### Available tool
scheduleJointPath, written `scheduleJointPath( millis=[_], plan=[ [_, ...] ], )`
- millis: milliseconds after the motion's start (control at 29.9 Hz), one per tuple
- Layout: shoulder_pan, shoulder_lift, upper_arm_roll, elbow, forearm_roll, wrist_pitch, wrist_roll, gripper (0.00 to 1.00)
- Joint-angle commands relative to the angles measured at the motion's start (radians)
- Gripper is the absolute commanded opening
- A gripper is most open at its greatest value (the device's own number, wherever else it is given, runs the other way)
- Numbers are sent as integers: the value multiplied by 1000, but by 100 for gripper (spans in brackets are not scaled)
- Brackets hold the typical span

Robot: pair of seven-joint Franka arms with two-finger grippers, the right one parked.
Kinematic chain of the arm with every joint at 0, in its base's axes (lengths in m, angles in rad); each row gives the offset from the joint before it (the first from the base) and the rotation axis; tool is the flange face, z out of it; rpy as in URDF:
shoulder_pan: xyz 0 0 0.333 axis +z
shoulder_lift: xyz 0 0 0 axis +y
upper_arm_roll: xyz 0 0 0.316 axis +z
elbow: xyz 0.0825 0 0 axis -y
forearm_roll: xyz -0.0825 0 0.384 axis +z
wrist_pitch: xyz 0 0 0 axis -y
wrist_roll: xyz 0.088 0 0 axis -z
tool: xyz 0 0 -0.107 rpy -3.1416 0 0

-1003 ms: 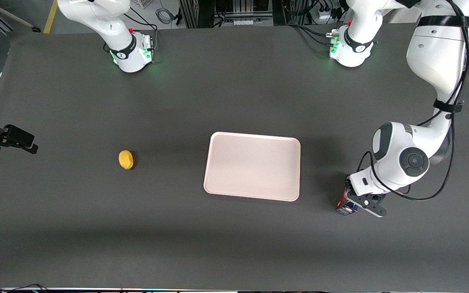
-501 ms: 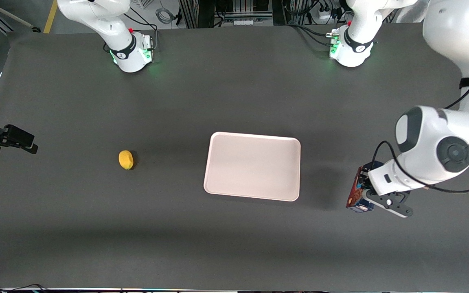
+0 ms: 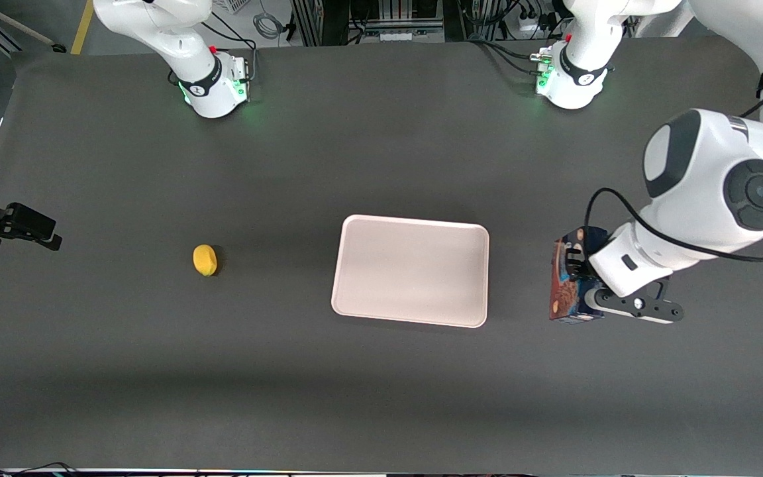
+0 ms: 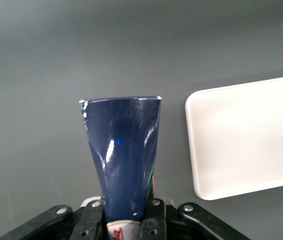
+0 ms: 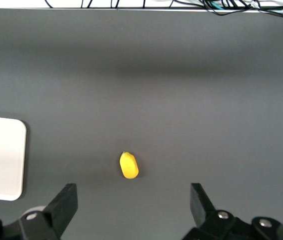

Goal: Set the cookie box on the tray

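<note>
Hand [image 3: 585, 286]: squeezes one end of the box [image 3: 568, 283], right of frame, lifted so it can travel.
Tray [image 3: 412, 270]: middle of frame, bare, waiting.
Next: likely carry box over tray.

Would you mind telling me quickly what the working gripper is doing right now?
Gripper: closed on the cookie box, held above the table beside the tray, toward the working arm's end.

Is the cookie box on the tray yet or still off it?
Off it. The cookie box is held in the gripper, beside the tray toward the working arm's end; the tray holds nothing.
</note>
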Motion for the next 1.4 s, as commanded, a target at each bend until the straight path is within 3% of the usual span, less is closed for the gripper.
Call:
scheduleJointPath(
  millis=[0,368,735,1070,1370],
  plan=[
    [-44,-13,2,27,-17,-25,-135,15],
    [-88,18,-65,15,12,5,-247,14],
    [-116,55,-136,-134,141,231,-382,15],
    [-142,118,-137,-249,209,432,-444,16],
    [-164,170,-137,-297,213,513,-459,16]
  ],
)
